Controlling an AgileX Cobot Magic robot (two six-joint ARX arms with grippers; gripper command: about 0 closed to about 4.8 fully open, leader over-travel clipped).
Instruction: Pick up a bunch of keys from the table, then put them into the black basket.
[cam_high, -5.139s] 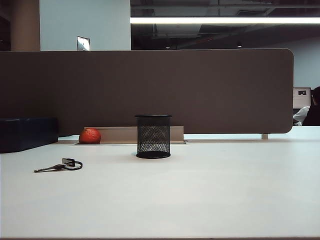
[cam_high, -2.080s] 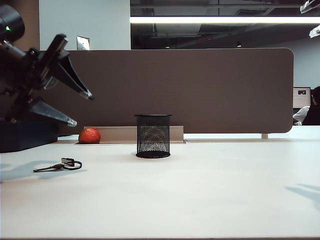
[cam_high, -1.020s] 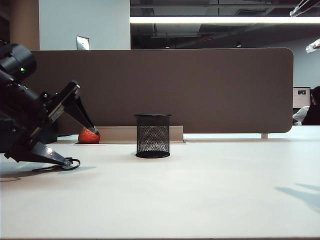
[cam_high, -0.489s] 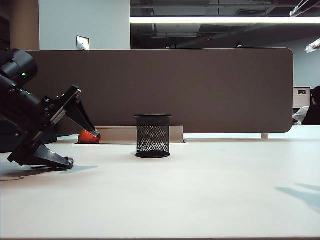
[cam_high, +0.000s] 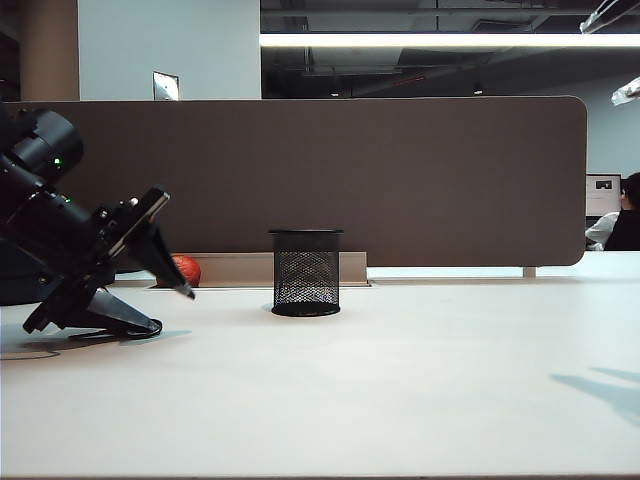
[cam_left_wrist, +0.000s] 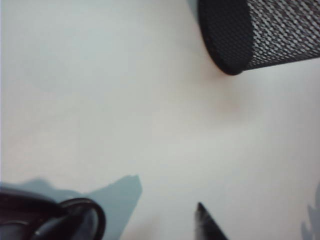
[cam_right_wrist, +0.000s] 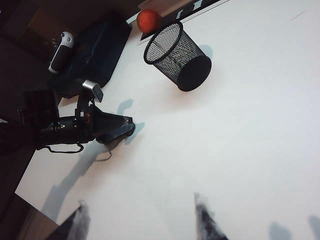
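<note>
The bunch of keys (cam_high: 150, 331) lies on the white table (cam_high: 400, 390) at the left, with only its dark ring (cam_left_wrist: 89, 221) showing plainly. My left gripper (cam_high: 172, 310) is down at it. The lower finger lies flat on the table against the ring and the upper finger hangs above it, so the jaws are apart with nothing pinched. The black basket (cam_high: 306, 272) stands upright to the right of it, mesh wall (cam_left_wrist: 270, 35) close by. My right gripper (cam_right_wrist: 141, 215) is open, held high over the table and empty.
An orange ball (cam_high: 186, 268) sits behind the left gripper by the brown partition (cam_high: 400, 180). A dark blue box (cam_right_wrist: 95, 50) with a white device (cam_right_wrist: 62, 46) on it stands at the far left. The basket (cam_right_wrist: 177, 55) stands apart from the left gripper (cam_right_wrist: 117, 127).
The left gripper came down onto the table at the keys. Over the last half second its upper finger swung lower, narrowing the jaws, and the lower finger slid right over the ring.
</note>
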